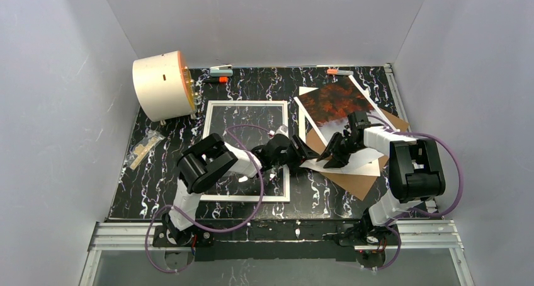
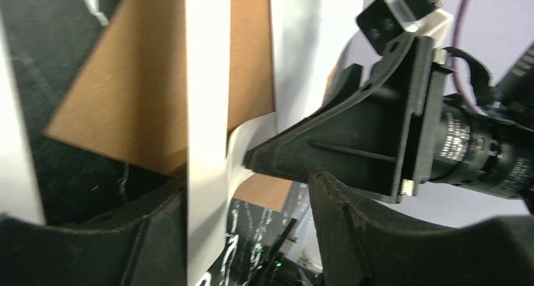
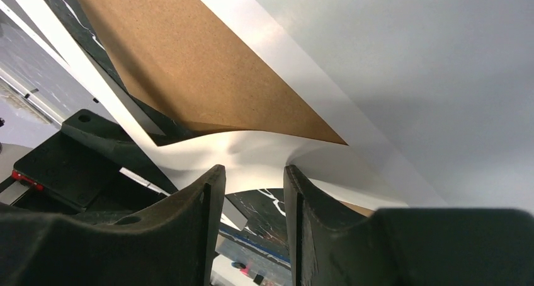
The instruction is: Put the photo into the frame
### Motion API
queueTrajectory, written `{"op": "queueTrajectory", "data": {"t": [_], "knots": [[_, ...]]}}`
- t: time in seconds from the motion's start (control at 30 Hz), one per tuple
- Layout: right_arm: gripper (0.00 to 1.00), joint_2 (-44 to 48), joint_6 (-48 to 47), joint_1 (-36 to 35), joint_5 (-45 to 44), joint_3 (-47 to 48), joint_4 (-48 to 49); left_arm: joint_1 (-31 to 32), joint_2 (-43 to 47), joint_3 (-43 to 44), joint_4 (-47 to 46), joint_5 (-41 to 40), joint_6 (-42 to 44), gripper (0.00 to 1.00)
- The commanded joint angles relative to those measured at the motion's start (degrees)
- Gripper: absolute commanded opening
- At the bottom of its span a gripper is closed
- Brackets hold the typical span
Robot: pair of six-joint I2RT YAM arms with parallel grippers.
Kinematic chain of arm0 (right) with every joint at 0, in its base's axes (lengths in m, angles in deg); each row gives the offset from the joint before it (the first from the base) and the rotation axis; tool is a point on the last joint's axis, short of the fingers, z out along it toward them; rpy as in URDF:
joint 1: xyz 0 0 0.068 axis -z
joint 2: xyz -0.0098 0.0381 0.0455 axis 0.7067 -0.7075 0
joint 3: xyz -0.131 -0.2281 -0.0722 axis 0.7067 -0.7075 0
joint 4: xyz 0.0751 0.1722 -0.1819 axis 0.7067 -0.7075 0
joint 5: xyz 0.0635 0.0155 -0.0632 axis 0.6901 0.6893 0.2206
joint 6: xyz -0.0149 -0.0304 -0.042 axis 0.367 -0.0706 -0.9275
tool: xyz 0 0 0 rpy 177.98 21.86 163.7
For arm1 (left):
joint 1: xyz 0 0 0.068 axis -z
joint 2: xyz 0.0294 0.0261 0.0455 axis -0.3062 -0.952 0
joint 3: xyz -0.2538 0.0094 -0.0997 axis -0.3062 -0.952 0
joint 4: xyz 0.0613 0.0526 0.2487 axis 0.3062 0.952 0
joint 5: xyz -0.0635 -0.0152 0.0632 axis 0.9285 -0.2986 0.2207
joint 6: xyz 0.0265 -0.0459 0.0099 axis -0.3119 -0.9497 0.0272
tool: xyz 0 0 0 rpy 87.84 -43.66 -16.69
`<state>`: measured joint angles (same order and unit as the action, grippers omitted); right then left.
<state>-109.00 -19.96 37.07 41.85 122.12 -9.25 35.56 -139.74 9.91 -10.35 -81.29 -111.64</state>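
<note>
Right of centre in the overhead view, the photo (image 1: 332, 103) lies on a brown board (image 1: 362, 182) beside the frame (image 1: 245, 102). The right gripper (image 1: 329, 158) meets its buckled white edge, grip unclear. The open left gripper (image 1: 310, 154) straddles it. This looks like pickup: pinch firmly, then carry it left.

Black marbled table (image 1: 157, 185) bears the frame (image 1: 244, 103), brown board (image 1: 352, 182), cream drum (image 1: 160, 84), perhaps a small packet (image 1: 143, 148).

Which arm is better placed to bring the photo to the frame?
Probably left: the left claw stands open between the photo and the frame, and the frame lies before the left arm. The right claw is farther from it.
</note>
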Motion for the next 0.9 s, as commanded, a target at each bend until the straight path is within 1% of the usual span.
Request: {"op": "queueTrajectory", "data": {"t": [0.0, 0.17, 0.23, 0.33, 0.43, 0.53, 0.7, 0.73, 0.87], "knots": [[0.49, -4.67, -2.12, -1.42, -9.06, -3.85, -1.37, 0.14, 6.26, 2.92, 17.30, -3.90, 6.69, 0.53], [0.49, -2.42, -2.57, -1.42, -10.44, -1.80, -2.64, 0.17, 5.79, 8.11, 25.86, -2.71, 10.99, 0.26], [0.49, -0.75, -2.88, -1.44, -11.13, -0.36, -3.62, 0.14, 5.68, 9.92, 29.78, -2.62, 12.55, 0.18], [0.50, 1.18, -3.28, -1.47, -12.86, 2.76, -5.44, 0.14, 5.84, 12.90, 36.18, -3.13, 15.26, 0.11], [0.51, 2.06, -3.55, -1.42, -15.45, 5.05, -6.78, 0.19, 6.06, 17.87, 44.75, -3.44, 19.58, 0.05], [0.52, 1.73, -3.73, -1.33, -18.39, 6.53, -7.71, 0.14, 5.64, 24.52, 56.57, -3.78, 24.33, 0.00], [0.53, 2.01, -3.32, -0.68, -20.38, 8.50, -7.67, 0.15, 5.28, 35.06, 74.63, -6.31, 31.08, 0.00], [0.53, 2.06, -3.26, -0.63, -20.48, 8.91, -7.67, 0.14, 5.17, 36.96, 77.94, -8.27, 32.26, 0.00], [0.53, 1.65, -3.05, 0.04, -20.68, 9.29, -7.74, 0.18, 4.70, 45.28, 90.99, -11.98, 36.58, 0.00]]}}
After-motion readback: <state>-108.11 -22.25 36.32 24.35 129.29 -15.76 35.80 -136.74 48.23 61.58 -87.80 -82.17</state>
